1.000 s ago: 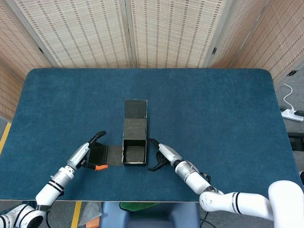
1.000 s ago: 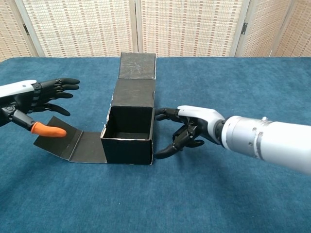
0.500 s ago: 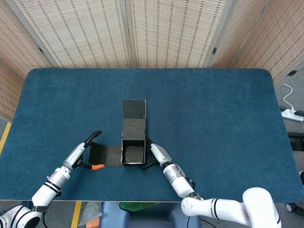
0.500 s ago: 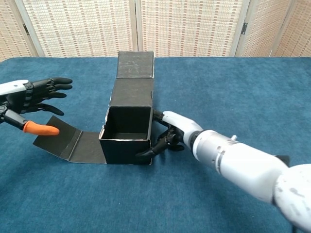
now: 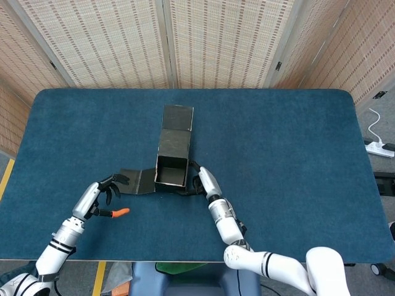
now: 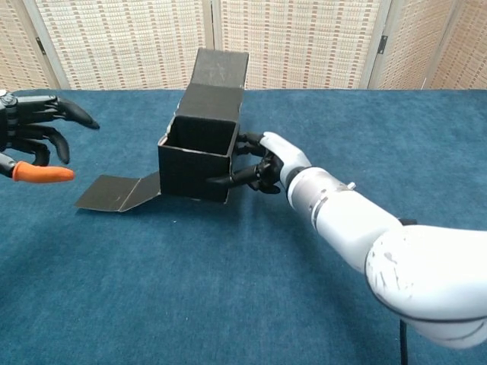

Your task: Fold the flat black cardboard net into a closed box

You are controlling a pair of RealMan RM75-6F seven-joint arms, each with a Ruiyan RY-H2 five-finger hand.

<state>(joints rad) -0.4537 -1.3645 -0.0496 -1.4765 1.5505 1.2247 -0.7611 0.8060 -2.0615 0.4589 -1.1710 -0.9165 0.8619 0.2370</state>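
The black cardboard box [image 5: 171, 171] [image 6: 199, 152] stands near the table's middle with its top open. Its lid flap [image 5: 177, 117] [image 6: 222, 68] rises at the back. One side flap [image 5: 137, 180] [image 6: 118, 192] lies out flat to the left. My right hand [image 5: 200, 182] [image 6: 262, 163] grips the box's right wall, one finger stretched across the front face. My left hand [image 5: 105, 192] [image 6: 34, 141] hovers left of the flat flap, fingers partly curled, holding nothing, and clear of the cardboard. Its orange thumb tip [image 5: 119, 212] [image 6: 38, 173] points right.
The blue table top [image 5: 278, 154] [image 6: 228, 304] stretches wide on all sides of the box. Woven folding screens [image 5: 166, 37] stand behind its far edge. A power strip [image 5: 379, 147] lies on the floor at the right.
The box has slid away from me and turned slightly, with my right hand moving along on its right wall. My left hand has risen a little.
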